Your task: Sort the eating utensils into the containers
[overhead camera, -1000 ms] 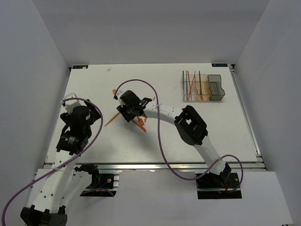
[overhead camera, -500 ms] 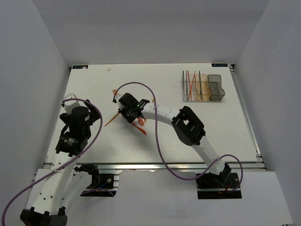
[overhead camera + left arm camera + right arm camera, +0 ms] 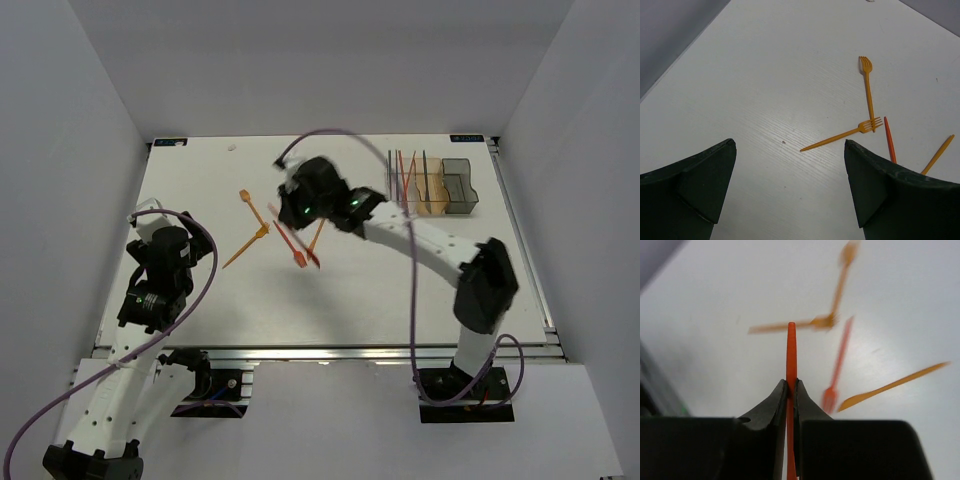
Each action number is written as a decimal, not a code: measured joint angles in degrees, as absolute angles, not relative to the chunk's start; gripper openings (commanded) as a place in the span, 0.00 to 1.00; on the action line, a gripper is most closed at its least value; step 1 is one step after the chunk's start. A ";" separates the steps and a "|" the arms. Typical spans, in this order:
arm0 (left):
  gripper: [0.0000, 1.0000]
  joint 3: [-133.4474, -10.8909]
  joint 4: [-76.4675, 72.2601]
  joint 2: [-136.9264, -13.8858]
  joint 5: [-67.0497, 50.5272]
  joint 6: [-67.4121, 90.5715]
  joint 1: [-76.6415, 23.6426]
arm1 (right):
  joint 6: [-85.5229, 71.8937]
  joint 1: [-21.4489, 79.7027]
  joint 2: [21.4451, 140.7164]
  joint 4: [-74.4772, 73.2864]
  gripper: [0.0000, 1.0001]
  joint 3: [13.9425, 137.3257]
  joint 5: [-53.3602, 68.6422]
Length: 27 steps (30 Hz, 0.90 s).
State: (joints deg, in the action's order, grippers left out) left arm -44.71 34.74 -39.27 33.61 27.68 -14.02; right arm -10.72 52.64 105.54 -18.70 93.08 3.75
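In the right wrist view the desk (image 3: 400, 290) below is badly blurred, and the head of the red-orange utensil (image 3: 791, 342) lies behind the fingers, so we cannot tell whether it is a fork, a spoon or a knife. We see only its thin handle end poking up past the fingertips. The right tool (image 3: 791, 385) is pinched narrow on that handle, one finger touching each side. In the top view the same tool is smeared, and we cannot make out the held piece there. Beneath it lie a red fork (image 3: 839, 357) and an orange handle (image 3: 892, 385). Its far end runs out of sight in the left wrist view, where the right finger also cuts off the red fork. An orange fork (image 3: 868, 85) and a second orange fork (image 3: 840, 137) lie ahead of the left tool (image 3: 790, 144), the tines of one meeting the handle end of the other. That tool gapes wide over bare desk and holds nothing. The containers (image 3: 432, 187) sit at the far right of the desk, well apart from the loose pieces, with thin utensils standing in the clear and orange bins. The right arm stretches from its near base across to mid-desk, elbow out to the right. The left arm is folded up at the desk's left side.
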 measured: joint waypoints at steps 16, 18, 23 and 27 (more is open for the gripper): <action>0.98 -44.71 34.35 -40.77 32.14 27.29 -14.02 | 0.25 10.70 115.92 -0.86 0.00 98.52 -13.13; 0.98 -44.71 34.28 -41.95 31.59 27.03 -14.02 | 1.19 9.50 118.30 0.05 0.00 98.70 -12.60; 0.98 -44.71 34.28 -43.05 30.37 26.79 -14.06 | 1.34 6.76 119.72 4.78 0.00 96.09 -9.65; 0.98 -44.71 34.26 -42.92 30.11 26.76 -14.06 | 1.15 4.99 119.70 8.84 0.00 92.62 -8.01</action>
